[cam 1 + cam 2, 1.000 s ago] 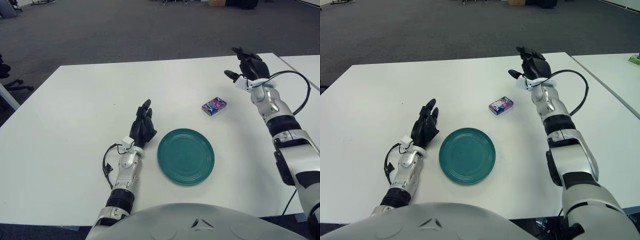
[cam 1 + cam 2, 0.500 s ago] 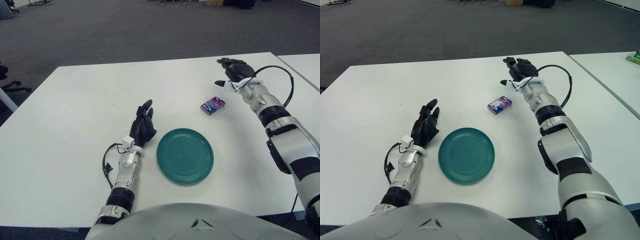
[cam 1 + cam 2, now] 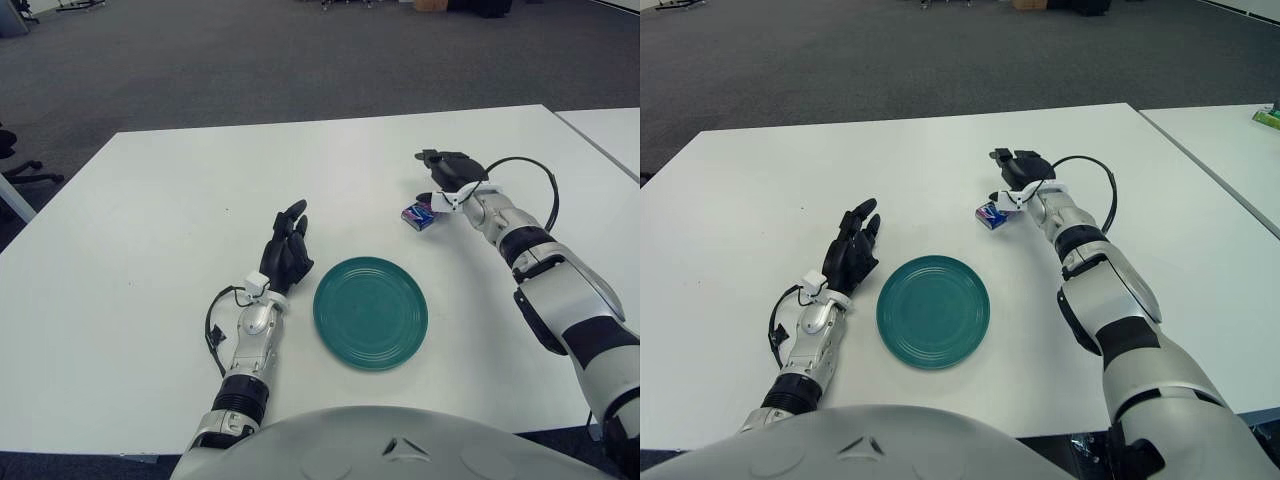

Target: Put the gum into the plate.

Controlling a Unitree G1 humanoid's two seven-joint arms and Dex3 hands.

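A white table (image 3: 150, 210) carries a round teal plate (image 3: 370, 312) near its front edge and a small pack of gum (image 3: 417, 214) farther back and to the right of the plate, well apart from it. The gum lies flat on the tabletop; its purple, blue and white wrapper is only partly visible, and its long axis seems to run from near-left to far-right, though the covering hand makes this hard to confirm.

The right hand (image 3: 448, 178) reaches in from the right and is directly over the pack's far right end, its black fingers (image 3: 1012, 163) extended above and past the pack. They are not wrapped around it, and whether they touch the wrapper cannot be told.

The left hand (image 3: 286, 252) shows just left of the plate, its fingers straight and loosely together, pointing away from the robot and holding nothing. A black cable (image 3: 535, 178) loops beside the right wrist.
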